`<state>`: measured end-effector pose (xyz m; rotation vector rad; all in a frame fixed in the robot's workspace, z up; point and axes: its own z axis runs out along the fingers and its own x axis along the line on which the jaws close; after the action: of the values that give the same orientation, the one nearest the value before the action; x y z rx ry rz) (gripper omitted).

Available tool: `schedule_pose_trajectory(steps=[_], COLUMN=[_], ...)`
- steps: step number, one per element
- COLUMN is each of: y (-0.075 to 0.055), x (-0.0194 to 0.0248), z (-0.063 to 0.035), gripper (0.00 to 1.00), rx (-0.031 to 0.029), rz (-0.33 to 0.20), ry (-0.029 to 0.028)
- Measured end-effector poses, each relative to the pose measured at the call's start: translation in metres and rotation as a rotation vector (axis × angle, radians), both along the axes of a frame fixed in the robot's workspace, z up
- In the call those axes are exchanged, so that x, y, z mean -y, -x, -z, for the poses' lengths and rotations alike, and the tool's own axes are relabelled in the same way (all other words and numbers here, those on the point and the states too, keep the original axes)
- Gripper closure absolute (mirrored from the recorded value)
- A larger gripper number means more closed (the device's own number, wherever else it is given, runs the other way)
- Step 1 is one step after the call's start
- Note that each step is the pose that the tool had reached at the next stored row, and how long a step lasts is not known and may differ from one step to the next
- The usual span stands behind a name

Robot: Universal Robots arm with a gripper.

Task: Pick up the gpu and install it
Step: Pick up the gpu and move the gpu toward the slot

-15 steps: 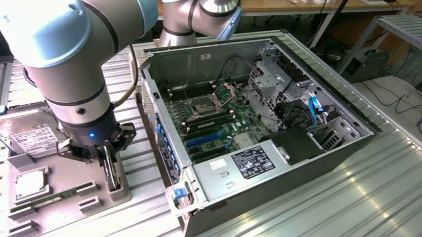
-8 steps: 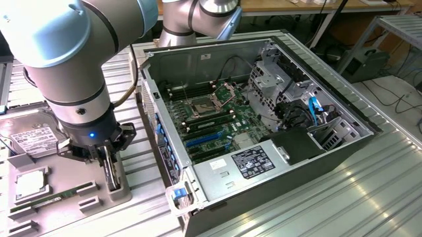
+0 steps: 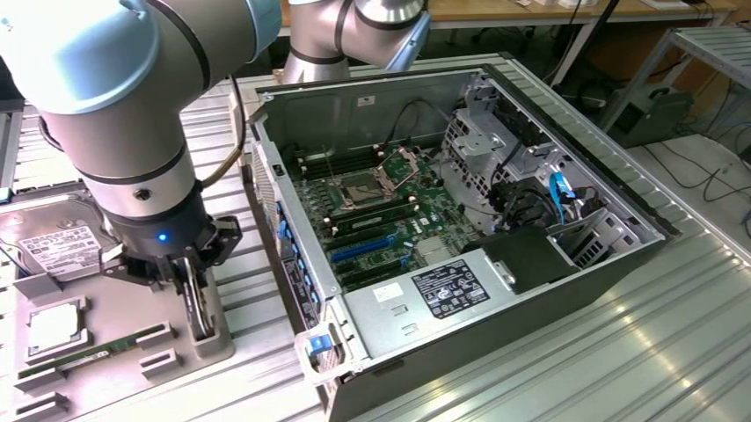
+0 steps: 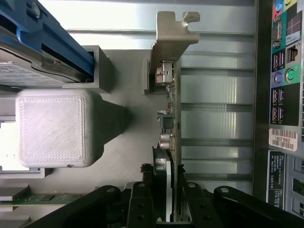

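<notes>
Your gripper (image 3: 195, 303) clamps the gpu (image 4: 170, 118) between narrowly set fingers. The card stands in its holder (image 3: 218, 341), at 9 o'clock from the open case (image 3: 586, 141). Lift and installation remain.

Open computer case (image 3: 340, 110) on metal table (image 3: 634, 352); hard drive (image 3: 59, 251), memory stick (image 3: 94, 356) at exterior view's left.

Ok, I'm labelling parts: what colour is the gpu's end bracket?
The gpu bracket is bare silver-grey metal; the wrist view shows it best.
</notes>
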<state>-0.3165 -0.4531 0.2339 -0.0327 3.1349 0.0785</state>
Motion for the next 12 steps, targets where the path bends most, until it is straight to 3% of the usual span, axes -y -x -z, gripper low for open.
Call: schedule_pose_trajectory(steps=[7,9,12], y=[0.000,0.000,0.000], x=[0.0000,0.0000,0.0000], z=[-0.0180,-0.0313,-0.0438], gripper=[0.72,0.72,0.72], rx=[0.0001,0.0001,0.0000], rz=[0.000,0.000,0.000], ry=[-0.0010,-0.0015,-0.0026])
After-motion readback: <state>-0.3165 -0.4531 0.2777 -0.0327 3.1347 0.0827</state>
